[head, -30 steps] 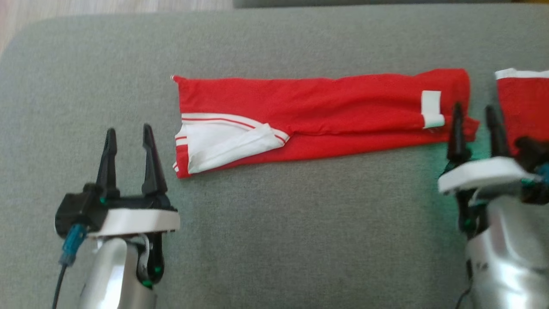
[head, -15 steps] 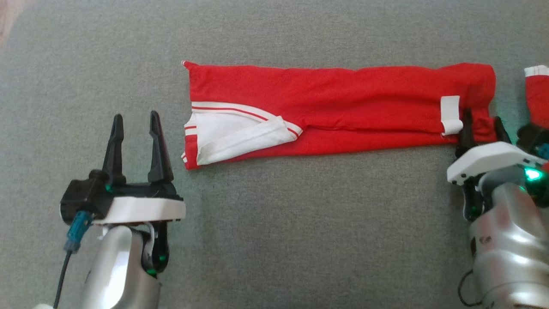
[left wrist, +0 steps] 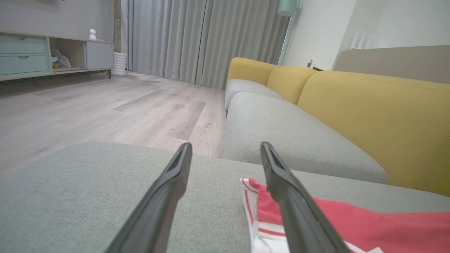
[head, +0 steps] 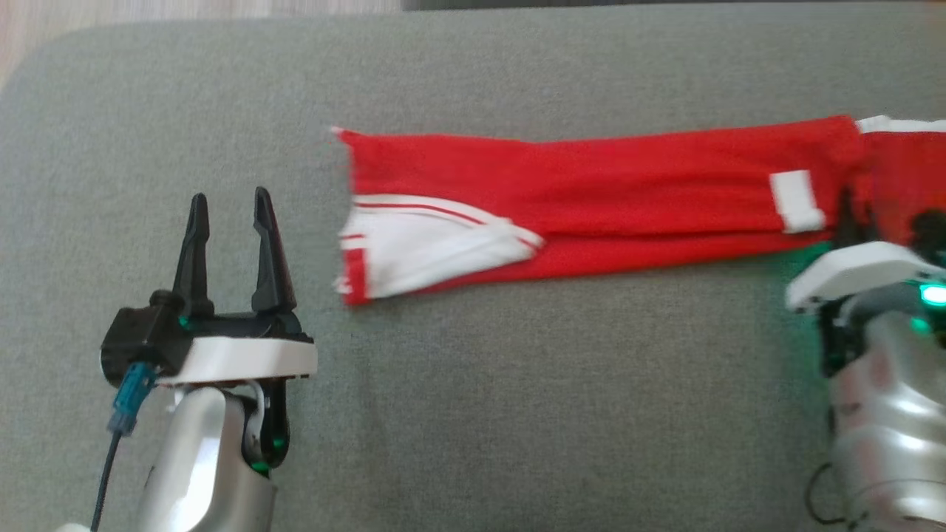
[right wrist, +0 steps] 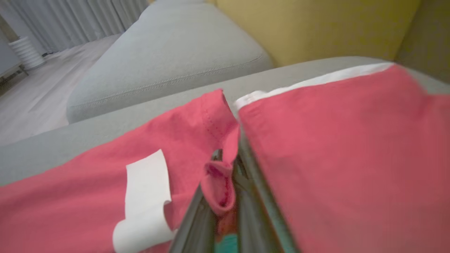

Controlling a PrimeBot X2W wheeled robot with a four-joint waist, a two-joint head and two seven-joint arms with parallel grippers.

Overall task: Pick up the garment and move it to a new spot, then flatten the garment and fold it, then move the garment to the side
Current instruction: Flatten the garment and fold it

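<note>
Pinching one end of the garment (head: 591,185) toward the right edge of the cushion (head: 473,414) in the right gripper (head: 856,214), left gripper (head: 228,203) spread apart, empty.

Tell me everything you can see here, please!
garment: one, red with white trim, laid long across the cushion
label: one, white, near the garment's right end
another garment: one, red with a white edge, far right; separate from the held one
cushion: one, grey, under the garment
sofa: one, yellow backs, grey seats, behind the cushion
curtains: grey, far wall
floor: pale wood, beside the sofa
cabinet: one, teal drawers, across the floor
left gripper: one, dark, open, left of the garment
right gripper: one, dark, shut on the garment's right end
</note>
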